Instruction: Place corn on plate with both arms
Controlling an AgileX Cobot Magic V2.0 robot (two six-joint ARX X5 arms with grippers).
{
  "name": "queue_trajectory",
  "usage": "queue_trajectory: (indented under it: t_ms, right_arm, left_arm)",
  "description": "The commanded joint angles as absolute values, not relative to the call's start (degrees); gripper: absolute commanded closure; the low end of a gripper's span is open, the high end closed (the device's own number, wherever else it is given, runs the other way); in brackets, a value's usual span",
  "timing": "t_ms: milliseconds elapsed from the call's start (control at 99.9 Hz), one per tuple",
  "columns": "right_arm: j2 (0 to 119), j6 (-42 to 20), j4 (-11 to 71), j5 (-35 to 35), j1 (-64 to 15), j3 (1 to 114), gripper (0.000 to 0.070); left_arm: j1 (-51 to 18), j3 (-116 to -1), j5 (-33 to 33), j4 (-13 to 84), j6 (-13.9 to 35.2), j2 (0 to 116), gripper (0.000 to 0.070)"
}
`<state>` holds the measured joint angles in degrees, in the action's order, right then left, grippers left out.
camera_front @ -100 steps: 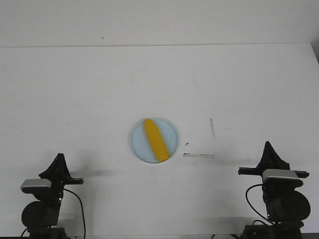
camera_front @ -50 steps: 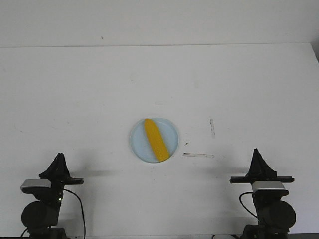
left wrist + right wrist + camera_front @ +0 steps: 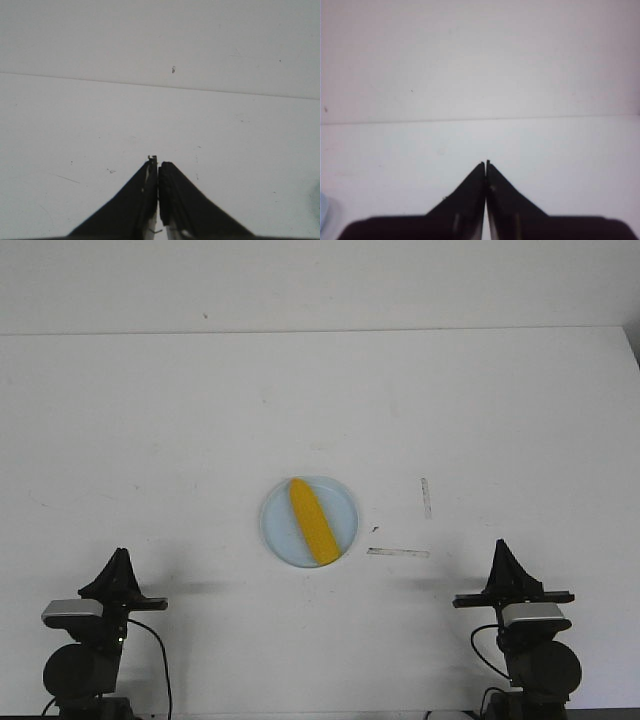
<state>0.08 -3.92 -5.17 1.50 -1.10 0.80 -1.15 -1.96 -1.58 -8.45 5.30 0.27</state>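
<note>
the corn (image 3: 312, 521) is laid on the plate (image 3: 279, 536) in the middle of the table (image 3: 150, 420). the left gripper (image 3: 158, 165) and right gripper (image 3: 486, 164) are closed tight, holding nothing. the job looks finished.

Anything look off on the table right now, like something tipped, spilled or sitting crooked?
Nothing stands out. The bright yellow toy corn cob lies diagonally inside the round pale-blue plastic plate, within its rim. Both end effectors, left and right, are shut and empty, well clear of it.
</note>
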Motion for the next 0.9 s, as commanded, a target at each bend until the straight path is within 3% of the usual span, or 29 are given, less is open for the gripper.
queue_trajectory:
  t_ms: [0,891]
  right_arm:
    - [0.05,-4.62,-4.99,1.54,-1.13,0.73,0.0698]
    - [0.05,-4.21,-3.42,1.5,-1.13,0.73,0.0698]
  left_arm:
    - [-1.08,-0.78,-1.67,-9.06,5.3,0.19,0.0699]
    - [-1.08,-0.78,-1.67,-9.06,5.3,0.19,0.0699]
